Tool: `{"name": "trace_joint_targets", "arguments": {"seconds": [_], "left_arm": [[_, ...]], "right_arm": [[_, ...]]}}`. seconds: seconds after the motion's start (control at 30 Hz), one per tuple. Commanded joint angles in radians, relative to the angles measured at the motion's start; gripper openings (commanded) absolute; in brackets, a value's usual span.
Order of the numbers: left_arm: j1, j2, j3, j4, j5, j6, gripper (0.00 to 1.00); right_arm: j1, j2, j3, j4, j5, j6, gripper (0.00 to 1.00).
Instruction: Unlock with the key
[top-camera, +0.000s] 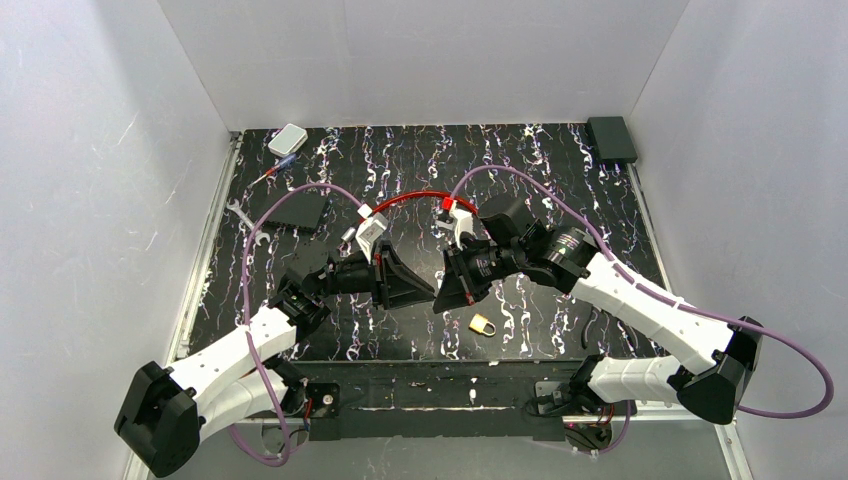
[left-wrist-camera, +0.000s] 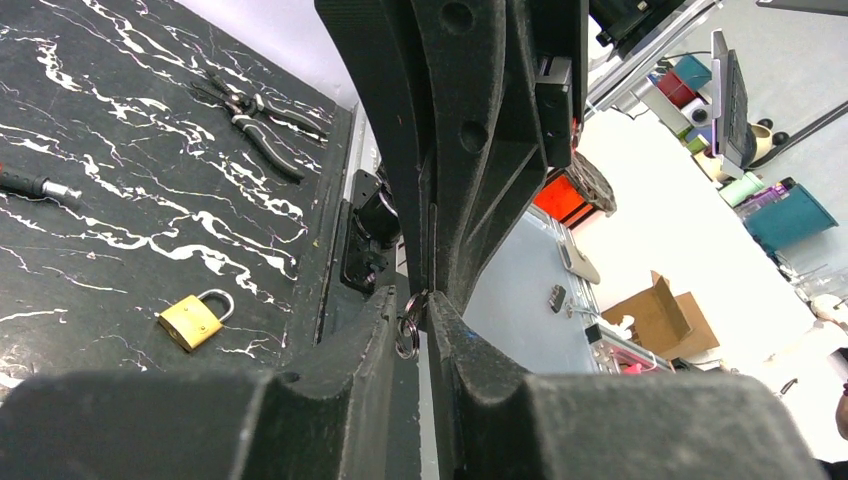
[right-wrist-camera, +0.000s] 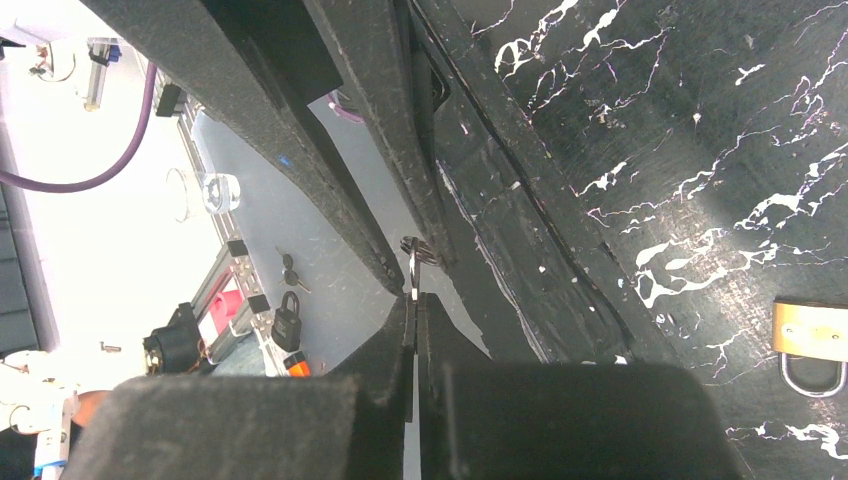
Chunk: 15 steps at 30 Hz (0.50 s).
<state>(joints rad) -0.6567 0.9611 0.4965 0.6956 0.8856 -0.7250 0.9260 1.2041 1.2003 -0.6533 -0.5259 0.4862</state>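
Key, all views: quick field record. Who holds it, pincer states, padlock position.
right pincer: shut on the key
left pincer: tip to tip with the right one, jaws narrow around the key ring; grip unclear
padlock: flat on the table, just right of both pincers, untouched, shackle looks closed

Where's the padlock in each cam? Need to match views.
Top external: padlock sits below centre, near the table's front edge.
Left wrist: padlock is at lower left, with its shackle pointing up-right.
Right wrist: padlock is cut off at the right edge, lower half.
Shared landmark: the black white-veined table it lies on.
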Motion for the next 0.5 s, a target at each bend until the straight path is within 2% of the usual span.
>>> {"name": "trace_joint_targets", "arguments": {"seconds": [0.0, 0.1, 0.3, 0.33, 0.37, 0.47], "left_arm": [[-0.006, 0.000, 0.017, 0.022, 0.031, -0.001, 0.12], [-0.005, -0.001, 0.017, 0.022, 0.036, -0.002, 0.00], [-0.005, -0.014, 0.012, 0.024, 0.030, -0.004, 0.00], [-0.005, -0.018, 0.009, 0.024, 0.027, -0.002, 0.00], [-0.006, -0.025, 0.006, 0.024, 0.016, 0.000, 0.00], [-0.005, -0.044, -0.006, 0.024, -0.011, 0.007, 0.00]], "right_arm": [[0.007, -0.007, 0.007, 0.043, -0.007, -0.015, 0.01], [0.007, -0.007, 0.002, 0.048, -0.005, -0.015, 0.01], [0.006, -0.014, 0.004, 0.050, 0.031, -0.021, 0.01], [0.006, -0.017, 0.006, 0.043, 0.043, -0.027, 0.07], [0.006, -0.019, 0.009, 0.038, 0.055, -0.030, 0.17], [0.006, -0.032, 0.012, 0.029, 0.087, -0.034, 0.39]]}}
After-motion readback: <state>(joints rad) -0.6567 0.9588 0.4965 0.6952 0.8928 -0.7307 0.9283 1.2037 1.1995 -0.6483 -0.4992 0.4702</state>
